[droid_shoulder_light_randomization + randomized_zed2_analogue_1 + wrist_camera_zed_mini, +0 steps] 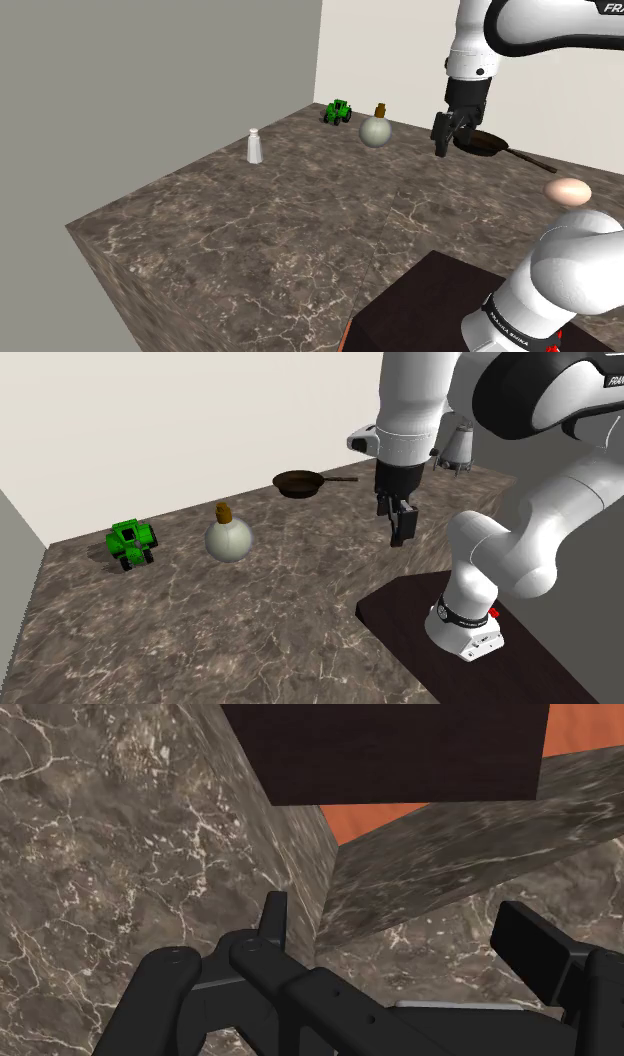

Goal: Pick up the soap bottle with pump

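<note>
- The tool (445, 134) is hanging open above the desk (250, 230); in the wrist view its two black fingers (275, 919) are standing well apart with nothing between them.
- The soap bottle (376, 130), which I am taking to be the round pale bottle with the brown pump top, is standing upright near the desk's far edge, just beside a green toy tractor (338, 111) that is sitting closer to the far corner.
- The bottle is lying lower than the tool and off toward that far corner, on the shoulder view's left of the tool. The tool is hovering nearer the dark frying pan (485, 142) along the same far edge.
- The bottle's long axis is running vertically, so I am judging that the coming move is calling for a shift toward the far corner and a descent around the round body or narrow neck.
- The wrist view is looking down at the desk's near edge and the dark stand (400, 749), not toward the bottle.
- The letters "FRA" are showing on the upper arm; the bottle is carrying no label that I can read.
</note>
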Robot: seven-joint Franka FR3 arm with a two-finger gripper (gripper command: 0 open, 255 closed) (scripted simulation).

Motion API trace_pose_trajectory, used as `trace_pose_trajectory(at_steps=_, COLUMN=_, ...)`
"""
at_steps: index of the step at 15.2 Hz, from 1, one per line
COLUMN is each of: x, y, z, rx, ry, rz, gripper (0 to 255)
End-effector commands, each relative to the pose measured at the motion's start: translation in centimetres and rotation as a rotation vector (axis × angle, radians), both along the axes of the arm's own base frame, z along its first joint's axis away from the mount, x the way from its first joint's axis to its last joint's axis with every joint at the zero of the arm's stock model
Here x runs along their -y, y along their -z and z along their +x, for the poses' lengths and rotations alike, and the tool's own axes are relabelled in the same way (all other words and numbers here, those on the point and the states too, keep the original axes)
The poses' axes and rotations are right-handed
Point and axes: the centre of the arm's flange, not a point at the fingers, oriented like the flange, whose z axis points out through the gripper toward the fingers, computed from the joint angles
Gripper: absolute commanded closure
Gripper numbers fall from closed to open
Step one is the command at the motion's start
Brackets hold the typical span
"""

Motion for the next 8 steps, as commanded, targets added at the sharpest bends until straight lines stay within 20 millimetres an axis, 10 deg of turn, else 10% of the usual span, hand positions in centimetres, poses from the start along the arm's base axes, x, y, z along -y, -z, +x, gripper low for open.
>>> trace_pose_trajectory(at_steps=1, x=0.0, y=0.0, z=0.0, rx=0.0, ry=0.0, rz=0.0, gripper=0)
trace_pose_trajectory(at_steps=8, x=4.2, y=0.3, z=8.1, rx=0.009, ry=0.012, rz=-0.004, gripper=0)
